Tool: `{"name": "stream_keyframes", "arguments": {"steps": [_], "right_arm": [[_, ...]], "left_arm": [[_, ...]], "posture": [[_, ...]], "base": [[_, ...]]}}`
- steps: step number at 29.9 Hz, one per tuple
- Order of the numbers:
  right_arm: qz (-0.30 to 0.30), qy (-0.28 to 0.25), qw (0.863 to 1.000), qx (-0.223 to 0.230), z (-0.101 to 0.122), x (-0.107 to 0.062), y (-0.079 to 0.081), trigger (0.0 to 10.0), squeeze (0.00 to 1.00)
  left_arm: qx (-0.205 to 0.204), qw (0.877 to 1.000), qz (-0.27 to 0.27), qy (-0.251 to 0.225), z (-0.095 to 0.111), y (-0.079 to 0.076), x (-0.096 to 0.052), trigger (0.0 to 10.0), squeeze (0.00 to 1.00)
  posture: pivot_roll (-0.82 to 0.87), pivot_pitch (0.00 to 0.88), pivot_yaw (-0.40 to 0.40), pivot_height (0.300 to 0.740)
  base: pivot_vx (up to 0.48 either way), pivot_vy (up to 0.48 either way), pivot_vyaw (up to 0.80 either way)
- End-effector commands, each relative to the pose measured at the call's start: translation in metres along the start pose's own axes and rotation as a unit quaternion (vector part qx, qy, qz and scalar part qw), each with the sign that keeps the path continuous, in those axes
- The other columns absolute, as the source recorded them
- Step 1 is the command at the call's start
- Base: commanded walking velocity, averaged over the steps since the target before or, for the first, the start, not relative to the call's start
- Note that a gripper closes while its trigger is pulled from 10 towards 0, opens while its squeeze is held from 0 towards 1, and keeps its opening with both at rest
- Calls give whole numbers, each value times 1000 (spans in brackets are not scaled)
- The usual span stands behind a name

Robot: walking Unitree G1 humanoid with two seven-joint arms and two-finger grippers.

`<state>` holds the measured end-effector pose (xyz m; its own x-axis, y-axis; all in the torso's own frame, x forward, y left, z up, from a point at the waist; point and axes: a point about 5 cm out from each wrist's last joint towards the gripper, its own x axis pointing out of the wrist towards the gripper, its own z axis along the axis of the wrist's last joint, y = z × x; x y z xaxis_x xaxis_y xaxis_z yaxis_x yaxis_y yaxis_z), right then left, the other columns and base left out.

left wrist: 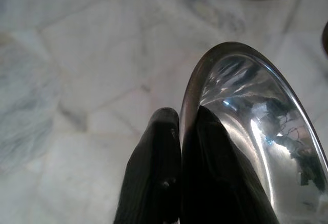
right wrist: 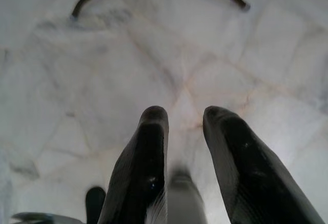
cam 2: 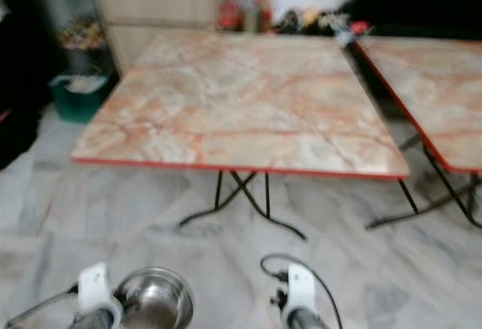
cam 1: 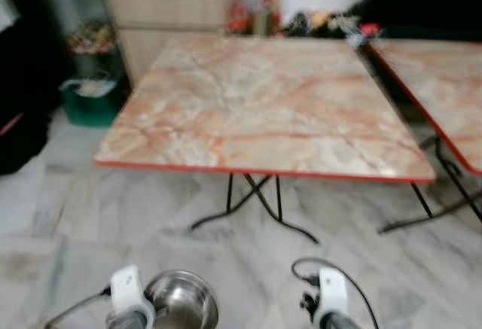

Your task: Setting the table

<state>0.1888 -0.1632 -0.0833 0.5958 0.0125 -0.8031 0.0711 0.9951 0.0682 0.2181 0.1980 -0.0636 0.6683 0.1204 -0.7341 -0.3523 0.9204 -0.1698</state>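
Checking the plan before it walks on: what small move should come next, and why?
Probably step toward the marble table: the left gripper pinches the steel bowl by its rim, held low over the floor, short of the table's near edge.

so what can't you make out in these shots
- Bowl: near side cut off by the eye views' bottom edge; in the left wrist view the left gripper's fingers cover part of the rim.
- Clutter behind the table: too blurred to identify.
- Green bin: contents blurred.
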Motion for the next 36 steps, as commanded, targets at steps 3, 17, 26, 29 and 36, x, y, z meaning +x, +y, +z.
{"name": "stream_keyframes", "arguments": {"steps": [3, 17, 26, 29, 36], "right_arm": [[-15, 18, 1000, 0, -9, -2, -12, 10000, 0], [-20, 23, 1000, -5, -11, -3, -13, 10000, 0], [-21, 32, 999, -14, -16, -4, -15, 10000, 0], [-18, 33, 999, -19, -16, -4, -13, 10000, 0], [-11, 30, 999, -26, -13, -3, -10, 10000, 0]], "left_arm": [[4, 1000, -22, -8, 5, -15, 2, 10000, 0], [9, 1000, -21, -22, 8, -10, 1, 10000, 0], [-35, 989, 70, -128, 46, 22, -2, 10000, 0], [-44, 971, 135, -194, 68, 42, -9, 10000, 0], [-28, 918, 244, -313, 115, 66, -28, 10000, 0]], "posture": [[-72, 0, -10, 740], [-69, 0, -10, 740], [-61, 0, -7, 740], [-57, 0, -11, 740], [-51, 0, -14, 740]], "base": [[415, 0, 0], [270, 0, 0], [0, 0, 0], [0, 0, 0], [0, 0, 0]]}}
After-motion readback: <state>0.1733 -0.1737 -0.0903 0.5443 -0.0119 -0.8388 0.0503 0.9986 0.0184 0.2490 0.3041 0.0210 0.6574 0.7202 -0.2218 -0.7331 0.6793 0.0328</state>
